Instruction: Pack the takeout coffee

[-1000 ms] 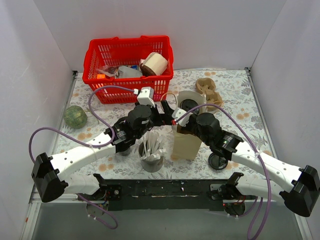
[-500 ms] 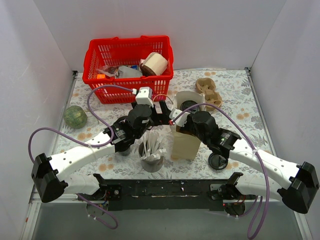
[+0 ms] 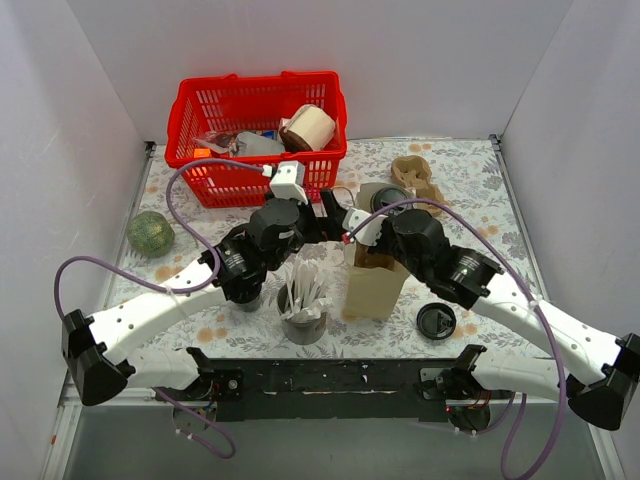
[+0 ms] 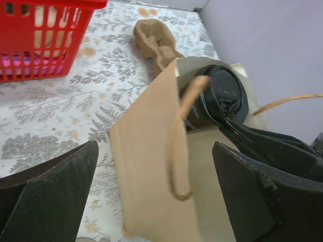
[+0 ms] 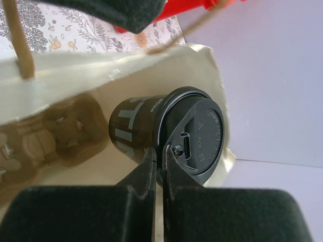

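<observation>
Robot test booth, not a lived-in room.
White panel walls (image 3: pixel 430 60) close in just behind the red basket (image 3: pixel 255 110); opposite it, across a floral-clothed table (image 3: pixel 480 200), the arms' black mounting rail (image 3: pixel 330 382).

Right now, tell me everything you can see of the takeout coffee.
The takeout coffee is a small dark paper-looking cup with pale lettering and a round black plastic lid with a sip slot. It hangs tilted in the open mouth of the brown paper bag, lid towards the right wrist camera. The right gripper pinches its lid rim.
</observation>
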